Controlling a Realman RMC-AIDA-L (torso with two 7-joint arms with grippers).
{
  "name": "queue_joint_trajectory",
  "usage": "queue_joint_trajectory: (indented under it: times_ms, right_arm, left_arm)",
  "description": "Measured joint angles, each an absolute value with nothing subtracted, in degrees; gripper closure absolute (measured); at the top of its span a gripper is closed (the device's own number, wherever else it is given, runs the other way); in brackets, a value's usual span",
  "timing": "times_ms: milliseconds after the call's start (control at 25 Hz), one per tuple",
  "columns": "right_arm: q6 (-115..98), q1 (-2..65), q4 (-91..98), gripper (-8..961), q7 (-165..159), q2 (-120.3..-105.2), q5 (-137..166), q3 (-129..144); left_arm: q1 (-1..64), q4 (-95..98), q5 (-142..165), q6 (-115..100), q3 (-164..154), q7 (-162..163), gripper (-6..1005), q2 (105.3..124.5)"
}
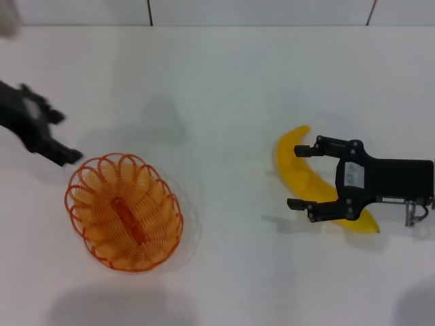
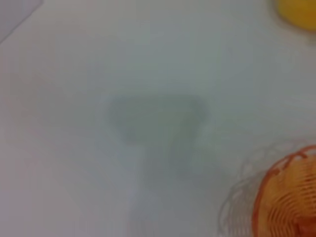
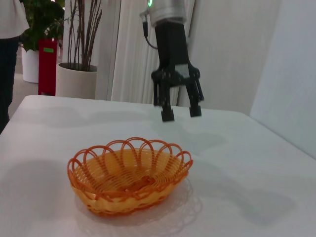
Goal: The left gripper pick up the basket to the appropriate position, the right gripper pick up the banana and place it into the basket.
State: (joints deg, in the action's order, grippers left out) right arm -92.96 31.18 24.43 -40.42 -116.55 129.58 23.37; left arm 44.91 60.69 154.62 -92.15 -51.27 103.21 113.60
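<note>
light: bright, even | shadows: soft, faint on table | left wrist view: heavily blurred

You have one basket, lower left of the head view, and one banana, right of centre. Two grippers are in sight: the left gripper at the left edge and the right gripper at the right.

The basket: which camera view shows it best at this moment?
The right wrist view shows the basket best: whole, side-on, with the left pincer hanging open above and behind it. The head view shows it whole from above, clear of that pincer. The left wrist view catches only a blurred edge.
</note>
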Motion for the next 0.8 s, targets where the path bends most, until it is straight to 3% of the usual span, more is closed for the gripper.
queue_joint_trajectory:
  times_ms: [80,160,800]
  right_arm:
    - [-92.97,31.11,24.44,62,-40.42,-116.54,129.58,23.32]
    - [-92.91,31.09,24.41,62,-40.43,-116.54,129.58,23.31]
    - [-92.75,31.19,24.6,62,-42.61,-116.53,129.58,23.41]
  left_arm:
    - [43.99,62.68,154.19,-90.54,-51.7,96.39,124,116.23]
    - [42.83,63.42,150.98,-89.63,-53.45,92.59,124,116.78]
    - [41.82,54.99,145.4,-85.0,-57.7,83.52,125,115.97]
